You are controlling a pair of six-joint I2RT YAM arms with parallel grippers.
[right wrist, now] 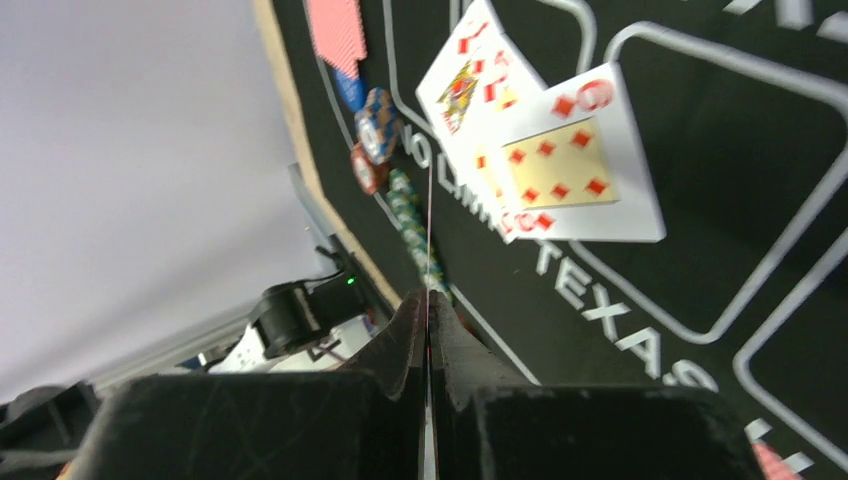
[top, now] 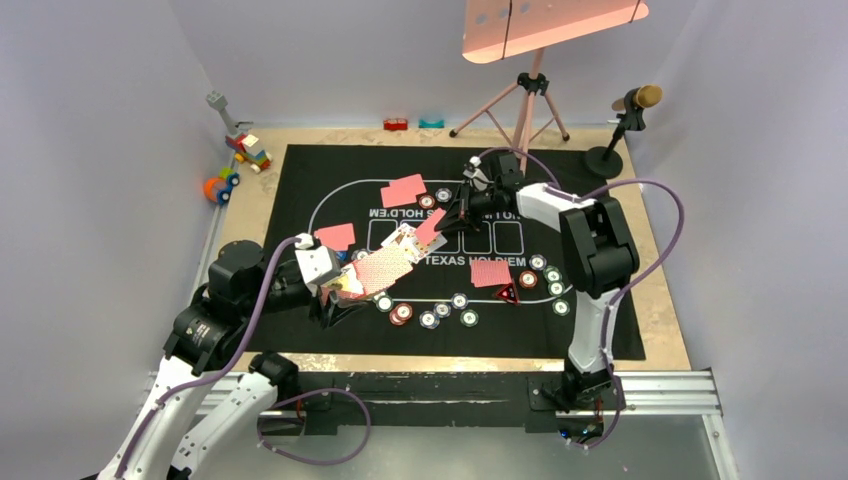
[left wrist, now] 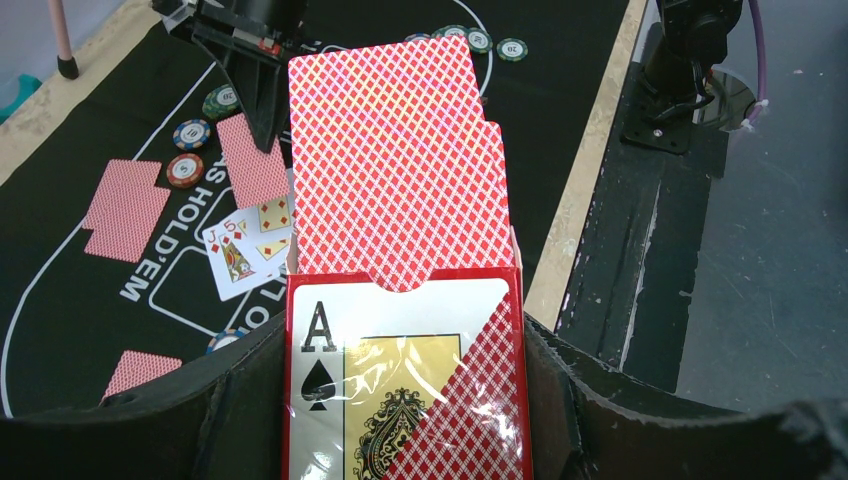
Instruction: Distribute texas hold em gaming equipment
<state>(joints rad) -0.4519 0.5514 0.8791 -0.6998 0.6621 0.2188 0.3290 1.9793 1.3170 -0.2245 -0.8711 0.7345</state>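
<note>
My left gripper (top: 345,290) is shut on an open red card box (left wrist: 405,390) with an ace of spades on its front; pink-backed cards (left wrist: 395,150) stick out of its top. My right gripper (top: 447,220) is shut on one pink-backed card (top: 432,228), seen edge-on in the right wrist view (right wrist: 428,230), just above the black mat. Face-up cards (top: 405,240) lie next to it and also show in the right wrist view (right wrist: 545,160). Face-down cards lie at the far side (top: 403,190), the left (top: 335,236) and the right (top: 490,272). A red triangular marker (top: 508,294) lies by the right card.
Striped chips run in an arc along the mat's near side (top: 428,319) and cluster at the right (top: 548,275). Toy blocks (top: 248,150) sit at the far left off the mat. A pink tripod stand (top: 525,110) and a microphone stand (top: 622,130) are at the back.
</note>
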